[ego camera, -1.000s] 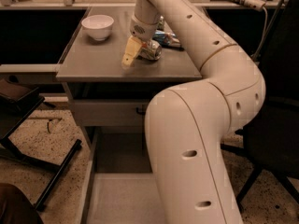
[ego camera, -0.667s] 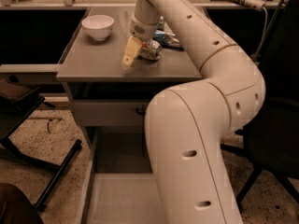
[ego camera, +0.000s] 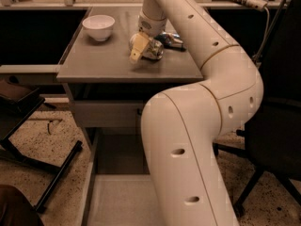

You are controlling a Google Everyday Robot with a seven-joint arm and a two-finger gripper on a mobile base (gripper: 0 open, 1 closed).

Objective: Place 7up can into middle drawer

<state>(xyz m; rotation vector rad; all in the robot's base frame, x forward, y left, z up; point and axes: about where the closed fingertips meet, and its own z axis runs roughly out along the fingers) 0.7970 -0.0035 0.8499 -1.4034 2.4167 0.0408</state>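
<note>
The 7up can (ego camera: 154, 51), whitish-silver, sits on the grey table top (ego camera: 99, 60) near its middle right. My gripper (ego camera: 140, 48) reaches down from the arm onto the can's left side and touches or closely flanks it. Part of the can is hidden behind the gripper. The middle drawer (ego camera: 120, 201) is pulled out low in the view, below the table. Its flat grey floor is bare, and my arm covers its right part.
A white bowl (ego camera: 99, 26) stands at the table's back left. A dark bluish can or packet (ego camera: 171, 40) lies just behind the 7up can. A black chair base (ego camera: 51, 173) stands at left, and another chair (ego camera: 277, 140) at right. My large arm (ego camera: 188, 140) fills the foreground.
</note>
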